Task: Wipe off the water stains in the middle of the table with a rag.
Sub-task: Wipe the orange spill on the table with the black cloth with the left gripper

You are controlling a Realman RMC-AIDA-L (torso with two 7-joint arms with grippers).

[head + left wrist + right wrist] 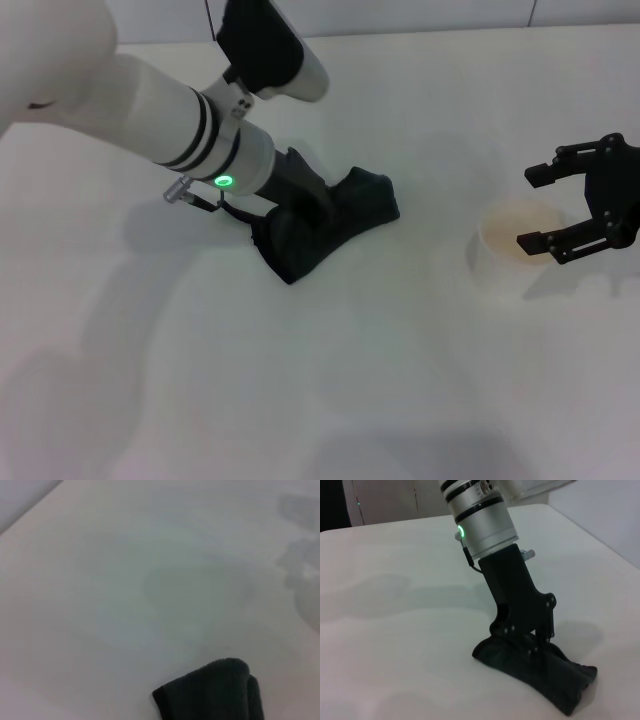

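Cup [515,243] beside right claw [533,210] shows head-view only.

The left gripper's [532,642] fingertips are buried in the rag [540,672], and no water stains show anywhere.

soft cloth rag [345,215], smooth matt table [400,380]
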